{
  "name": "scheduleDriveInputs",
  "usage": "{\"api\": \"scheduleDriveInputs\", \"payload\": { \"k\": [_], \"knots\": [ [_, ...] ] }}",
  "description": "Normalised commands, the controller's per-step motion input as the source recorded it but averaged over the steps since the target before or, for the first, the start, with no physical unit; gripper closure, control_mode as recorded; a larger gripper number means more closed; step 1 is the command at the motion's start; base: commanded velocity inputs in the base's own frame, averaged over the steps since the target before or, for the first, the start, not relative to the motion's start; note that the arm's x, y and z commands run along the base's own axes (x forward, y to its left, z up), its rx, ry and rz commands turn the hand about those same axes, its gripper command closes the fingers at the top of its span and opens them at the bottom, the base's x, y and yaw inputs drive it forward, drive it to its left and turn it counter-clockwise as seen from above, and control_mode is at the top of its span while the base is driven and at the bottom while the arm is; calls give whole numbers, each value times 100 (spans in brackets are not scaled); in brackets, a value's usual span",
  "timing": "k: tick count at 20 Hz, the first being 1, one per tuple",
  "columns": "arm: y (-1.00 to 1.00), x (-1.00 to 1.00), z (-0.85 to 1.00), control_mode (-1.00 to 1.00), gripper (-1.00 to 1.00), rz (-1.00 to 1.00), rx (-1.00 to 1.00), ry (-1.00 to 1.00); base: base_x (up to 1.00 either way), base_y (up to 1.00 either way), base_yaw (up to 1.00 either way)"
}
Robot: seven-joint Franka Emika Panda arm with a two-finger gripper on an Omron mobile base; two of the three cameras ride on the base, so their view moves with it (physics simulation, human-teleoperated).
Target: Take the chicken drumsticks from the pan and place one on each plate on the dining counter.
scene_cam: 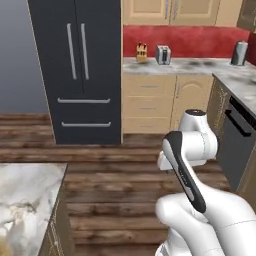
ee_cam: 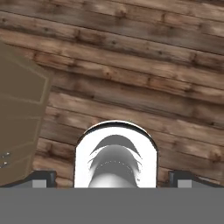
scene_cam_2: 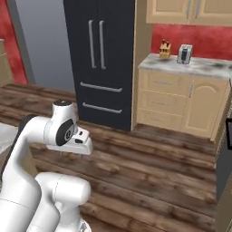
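Left base view: set behind my arm (scene_cam: 200, 200) on its left, facing forward and slightly down across the wooden floor (scene_cam: 120, 190) to the black fridge (scene_cam: 80, 70) and tan cabinets (scene_cam: 150, 100); a marble counter corner (scene_cam: 25, 200) lies near at lower left.

Right base view: set behind my arm on its right, turned further left; shares the fridge (scene_cam_2: 102, 59), knife block (scene_cam_2: 165, 49), toaster (scene_cam_2: 184, 54) and floor.

Hand view: on my hand, looking straight down, high above the floor planks (ee_cam: 131, 87), a tan cabinet panel (ee_cam: 19, 122) at one edge.
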Motion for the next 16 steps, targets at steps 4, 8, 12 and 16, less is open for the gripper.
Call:
{"api": "scheduleDriveInputs", "payload": {
  "k": [4, 8, 12, 16],
  "knots": [
    [0, 0, 0, 100, -100, 0, 0, 0, 100, 1, 18],
    [0, 0, 0, 100, -100, 0, 0, 0, 100, 0, 23],
    [0, 0, 0, 100, -100, 0, 0, 0, 100, -1, 51],
    [0, 0, 0, 100, -100, 0, 0, 0, 94, -5, 67]
  ]
}}
